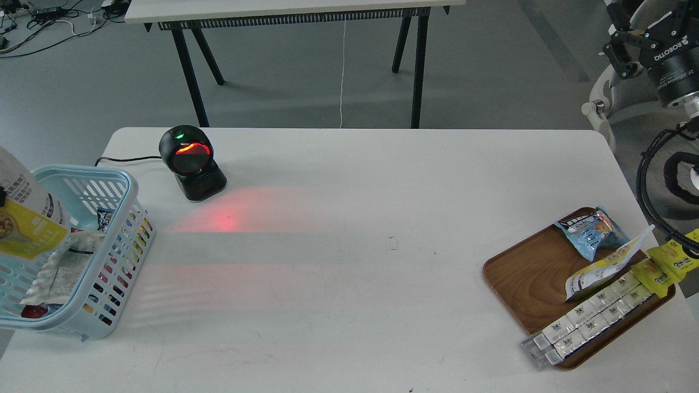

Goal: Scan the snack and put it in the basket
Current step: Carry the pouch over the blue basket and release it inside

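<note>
The snack (pixel 24 218), a pouch with a silver-white top and a yellow lower half with a nut picture, hangs upright at the far left edge, over the near-left part of the light blue basket (pixel 128 218). Only a dark sliver of my left gripper (pixel 1 196) shows at the frame edge, against the pouch; the rest is out of view. My right gripper (pixel 620 52) is raised at the top right, beyond the table's right edge, open and empty. The black scanner (pixel 188 161) stands at the back left, its window glowing red.
The basket holds other packets, among them a white crinkled one (pixel 65 265). A brown wooden tray (pixel 524 273) at the front right carries a blue packet (pixel 592 229), a white-and-yellow pouch (pixel 606 267), yellow packets (pixel 663 265) and strips of white packets (pixel 590 316). Another table stands behind.
</note>
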Available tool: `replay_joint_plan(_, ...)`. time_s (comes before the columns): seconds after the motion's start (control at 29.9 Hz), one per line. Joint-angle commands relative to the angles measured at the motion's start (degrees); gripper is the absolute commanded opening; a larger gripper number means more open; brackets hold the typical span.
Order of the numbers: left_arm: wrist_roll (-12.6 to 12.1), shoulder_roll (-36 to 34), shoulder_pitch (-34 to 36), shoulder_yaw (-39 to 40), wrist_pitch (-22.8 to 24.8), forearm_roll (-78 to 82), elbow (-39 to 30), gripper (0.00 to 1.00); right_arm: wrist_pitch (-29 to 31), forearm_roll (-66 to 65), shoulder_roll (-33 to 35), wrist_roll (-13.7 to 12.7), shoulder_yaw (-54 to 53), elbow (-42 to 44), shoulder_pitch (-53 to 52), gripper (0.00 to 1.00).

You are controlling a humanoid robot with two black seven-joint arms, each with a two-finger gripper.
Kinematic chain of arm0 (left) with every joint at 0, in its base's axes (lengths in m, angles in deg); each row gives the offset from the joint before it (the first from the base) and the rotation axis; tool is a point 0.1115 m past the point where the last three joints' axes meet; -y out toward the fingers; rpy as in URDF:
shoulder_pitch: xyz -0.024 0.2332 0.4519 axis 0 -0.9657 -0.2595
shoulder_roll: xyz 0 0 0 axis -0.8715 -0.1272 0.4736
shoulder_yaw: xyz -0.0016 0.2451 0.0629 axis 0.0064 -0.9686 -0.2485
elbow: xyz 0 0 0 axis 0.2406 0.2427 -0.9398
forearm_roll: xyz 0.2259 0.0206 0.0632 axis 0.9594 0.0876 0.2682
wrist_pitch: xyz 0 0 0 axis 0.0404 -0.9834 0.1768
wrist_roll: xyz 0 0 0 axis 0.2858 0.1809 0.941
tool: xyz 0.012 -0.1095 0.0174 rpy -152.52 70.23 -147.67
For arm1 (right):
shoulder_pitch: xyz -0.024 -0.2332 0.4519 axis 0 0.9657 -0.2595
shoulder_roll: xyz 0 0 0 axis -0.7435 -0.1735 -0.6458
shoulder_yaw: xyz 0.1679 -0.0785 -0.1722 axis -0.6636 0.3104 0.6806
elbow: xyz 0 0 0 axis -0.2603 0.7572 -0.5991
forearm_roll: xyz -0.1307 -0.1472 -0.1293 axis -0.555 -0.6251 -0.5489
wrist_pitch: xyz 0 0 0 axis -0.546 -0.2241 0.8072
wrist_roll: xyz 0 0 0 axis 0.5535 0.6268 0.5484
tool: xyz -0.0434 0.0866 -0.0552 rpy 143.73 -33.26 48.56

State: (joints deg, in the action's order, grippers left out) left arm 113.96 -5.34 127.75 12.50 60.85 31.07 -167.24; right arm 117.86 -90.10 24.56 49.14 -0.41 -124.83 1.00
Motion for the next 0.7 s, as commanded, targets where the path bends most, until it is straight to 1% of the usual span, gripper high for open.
replay_joint_plan(0.0, 0.0, 0.5, -1.1, -0.3, 0.0, -0.1, 0.1, 0.0, 0.0, 0.0, 0.0, 0.0, 0.0, 0.0, 0.0, 0.99)
replay_joint_plan(0.17, 0.0, 1.7, -2.0, -0.3, 0.0, -0.1, 0.4, 0.01, 0.0, 0.0, 0.0, 0.0, 0.0, 0.0, -0.1, 0.99)
replay_joint_plan(0.4, 0.0, 4.2, -2.1, -0.3, 0.0, -0.3, 0.8, 0.08, 0.0, 0.0, 0.0, 0.0, 0.0, 0.0, -0.3, 0.99)
replay_joint_plan(0.67, 0.0, 5.3, -2.9, -0.2, 0.0, -0.4, 1.8, 0.24, 0.0, 0.0, 0.0, 0.0, -0.1, 0.0, -0.3, 0.99)
